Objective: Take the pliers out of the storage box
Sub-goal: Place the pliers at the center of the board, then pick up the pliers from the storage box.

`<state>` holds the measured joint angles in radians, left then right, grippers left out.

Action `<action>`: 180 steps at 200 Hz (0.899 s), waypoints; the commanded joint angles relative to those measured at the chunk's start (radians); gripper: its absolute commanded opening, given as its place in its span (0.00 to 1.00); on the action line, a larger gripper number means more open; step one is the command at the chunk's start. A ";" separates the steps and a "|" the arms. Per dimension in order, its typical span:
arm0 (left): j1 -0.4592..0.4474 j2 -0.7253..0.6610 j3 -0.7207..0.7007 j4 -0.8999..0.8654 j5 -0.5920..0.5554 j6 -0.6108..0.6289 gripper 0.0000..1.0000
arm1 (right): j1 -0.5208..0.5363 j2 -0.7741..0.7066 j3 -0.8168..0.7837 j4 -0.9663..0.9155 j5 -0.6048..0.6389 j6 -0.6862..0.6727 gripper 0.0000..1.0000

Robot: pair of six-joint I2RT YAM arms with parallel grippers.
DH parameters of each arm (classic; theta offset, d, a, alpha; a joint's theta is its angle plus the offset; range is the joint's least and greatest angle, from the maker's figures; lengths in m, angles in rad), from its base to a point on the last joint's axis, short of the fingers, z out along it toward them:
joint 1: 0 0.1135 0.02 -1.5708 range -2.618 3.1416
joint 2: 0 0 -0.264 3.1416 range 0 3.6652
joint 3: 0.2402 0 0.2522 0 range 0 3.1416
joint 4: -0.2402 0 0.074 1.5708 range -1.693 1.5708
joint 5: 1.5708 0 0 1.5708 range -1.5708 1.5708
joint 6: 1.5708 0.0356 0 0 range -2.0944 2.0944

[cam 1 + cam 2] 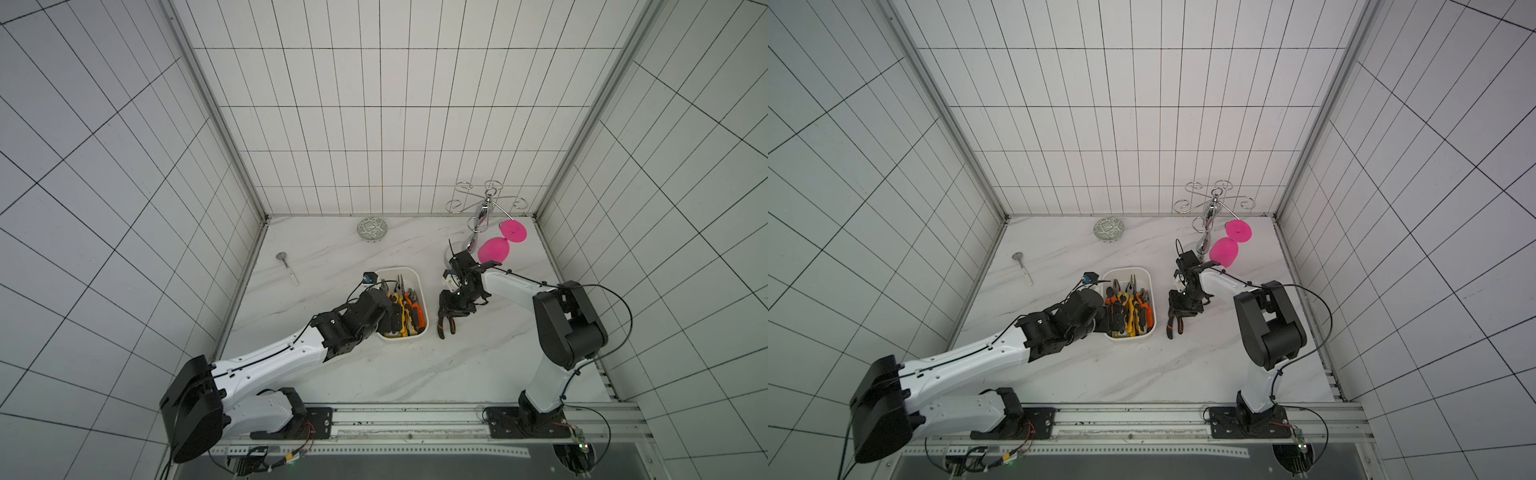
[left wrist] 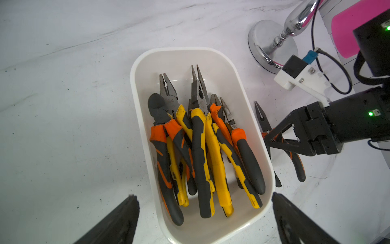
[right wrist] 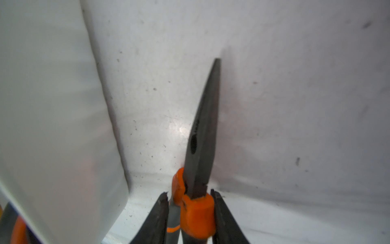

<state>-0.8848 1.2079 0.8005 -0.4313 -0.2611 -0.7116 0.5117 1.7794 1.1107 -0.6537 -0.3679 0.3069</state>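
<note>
Beside the storage box (image 1: 409, 275), right of centre, my right gripper (image 1: 448, 319) brackets orange-handled pliers (image 3: 203, 126) lying on the table (image 1: 374, 374); clamped or loose, I cannot tell. My left gripper (image 2: 203, 195) gapes over the boxed pliers (image 2: 200, 147), to take another.

- The left arm (image 1: 270, 362) had white shell links, black joint housings and a thin black cable along its top, beside small screws.
- The right arm (image 1: 511, 286) had the same white shells, a bulky black elbow housing and a looping black cable.
- The left gripper (image 2: 203, 195) had two black wedge-shaped fingers (image 2: 118, 221).
- Behind the right gripper (image 3: 188, 191), the black wrist carried green lights (image 2: 370, 114) and a white bracket (image 2: 299, 81).
</note>
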 commanded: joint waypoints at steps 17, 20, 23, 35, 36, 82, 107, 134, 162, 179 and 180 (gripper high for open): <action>0.015 0.063 0.075 -0.072 0.001 -0.021 0.99 | 0.002 -0.112 -0.075 0.000 0.086 0.036 0.44; 0.014 0.072 0.082 -0.080 0.001 -0.021 0.99 | 0.001 -0.119 -0.078 0.000 0.090 0.038 0.44; 0.015 0.078 0.090 -0.088 0.003 -0.020 0.99 | 0.001 -0.126 -0.084 -0.001 0.093 0.039 0.44; 0.015 0.107 0.122 -0.124 0.007 -0.016 0.99 | -0.001 -0.154 -0.102 -0.003 0.104 0.046 0.47; 0.015 0.111 0.126 -0.126 0.009 -0.016 0.99 | -0.001 -0.157 -0.104 -0.003 0.106 0.046 0.48; -0.023 0.247 0.270 -0.301 -0.049 -0.021 0.95 | -0.004 -0.319 -0.189 -0.011 0.158 0.067 0.59; -0.050 0.329 0.352 -0.413 -0.087 -0.027 0.90 | -0.004 -0.442 -0.247 -0.009 0.170 0.081 0.65; -0.071 0.416 0.423 -0.504 -0.107 -0.034 0.82 | -0.005 -0.562 -0.301 0.009 0.168 0.100 0.70; -0.081 0.491 0.471 -0.548 -0.117 -0.025 0.71 | -0.004 -0.642 -0.336 0.029 0.172 0.116 0.71; -0.083 0.524 0.497 -0.560 -0.123 -0.017 0.66 | -0.004 -0.660 -0.340 0.030 0.178 0.116 0.71; -0.083 0.525 0.497 -0.559 -0.123 -0.017 0.66 | -0.004 -0.661 -0.339 0.030 0.179 0.116 0.71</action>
<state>-0.9611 1.6939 1.2510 -0.9321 -0.3508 -0.7403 0.5106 1.1423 0.8089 -0.6426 -0.2176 0.4049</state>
